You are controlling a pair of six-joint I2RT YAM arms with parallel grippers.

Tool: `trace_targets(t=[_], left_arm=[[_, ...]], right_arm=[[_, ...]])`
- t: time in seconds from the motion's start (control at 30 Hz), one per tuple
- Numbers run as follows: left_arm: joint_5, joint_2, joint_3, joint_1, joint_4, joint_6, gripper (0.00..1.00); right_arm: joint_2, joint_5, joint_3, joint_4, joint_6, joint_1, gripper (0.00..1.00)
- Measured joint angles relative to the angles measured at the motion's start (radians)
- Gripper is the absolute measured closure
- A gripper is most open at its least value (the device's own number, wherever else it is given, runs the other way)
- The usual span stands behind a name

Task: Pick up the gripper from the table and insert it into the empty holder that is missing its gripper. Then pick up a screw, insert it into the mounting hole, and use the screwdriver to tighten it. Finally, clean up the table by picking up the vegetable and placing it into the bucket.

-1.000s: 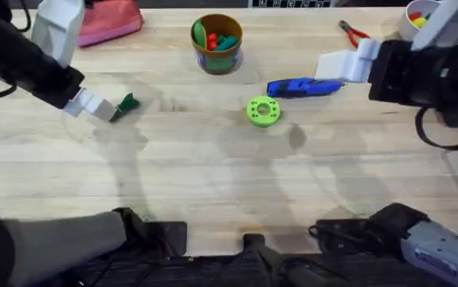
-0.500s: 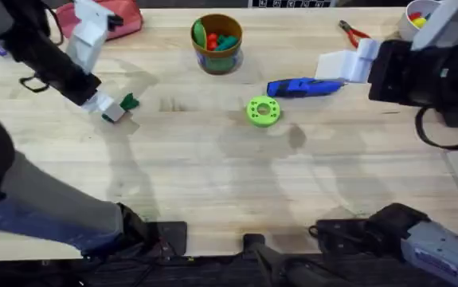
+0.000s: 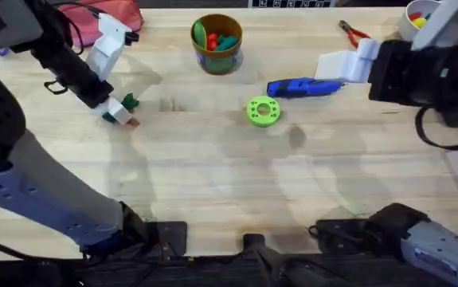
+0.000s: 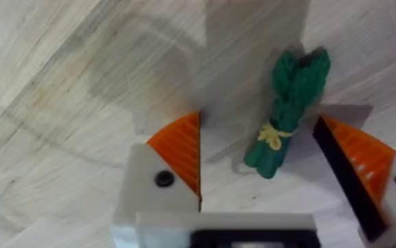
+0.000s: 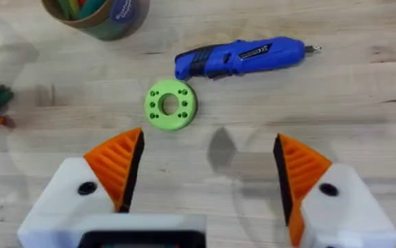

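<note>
One vegetable [image 3: 129, 101] is lying on the table [image 3: 229, 191], a single dark green sprig tied with one yellow band. One bucket [image 3: 217, 44] is standing at the far side, and one screwdriver [image 3: 303, 87] with a blue handle is lying near it. One bright green ring-shaped disc [image 3: 263, 111] is sitting between them; six small holes are showing around its centre in the right wrist view. One pair of red-handled pliers [image 3: 354, 33] and one pink pouch [image 3: 109, 24] are lying at the far edge. Two grippers are showing: the left gripper [image 3: 119, 116] and the right gripper [image 5: 204, 176], each carrying two orange ribbed pads.
</note>
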Motion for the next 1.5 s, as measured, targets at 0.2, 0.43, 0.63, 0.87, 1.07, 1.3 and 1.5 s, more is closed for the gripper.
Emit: trace_targets(t=[0.2, 0.43, 0.63, 0.87, 1.07, 1.3, 1.5], left_arm=[[0.018, 0.0, 0.0, 0.0, 0.01, 0.005, 0.016], [0.03, 0.0, 0.0, 0.0, 0.012, 0.005, 0.015], [0.03, 0.0, 0.0, 0.0, 0.012, 0.005, 0.015], [0.03, 0.0, 0.0, 0.0, 0.012, 0.005, 0.014], [0.03, 0.0, 0.0, 0.0, 0.012, 0.005, 0.015], [0.03, 0.0, 0.0, 0.0, 0.012, 0.005, 0.015], [0.03, 0.0, 0.0, 0.0, 0.012, 0.005, 0.052]], right_arm=[[0.0, 0.0, 0.0, 0.0, 0.0, 0.0, 0.01], [0.0, 0.0, 0.0, 0.0, 0.0, 0.0, 0.01], [0.0, 0.0, 0.0, 0.0, 0.0, 0.0, 0.011], [0.0, 0.0, 0.0, 0.0, 0.0, 0.0, 0.01], [0.0, 0.0, 0.0, 0.0, 0.0, 0.0, 0.01], [0.0, 0.0, 0.0, 0.0, 0.0, 0.0, 0.01], [0.0, 0.0, 0.0, 0.0, 0.0, 0.0, 0.012]])
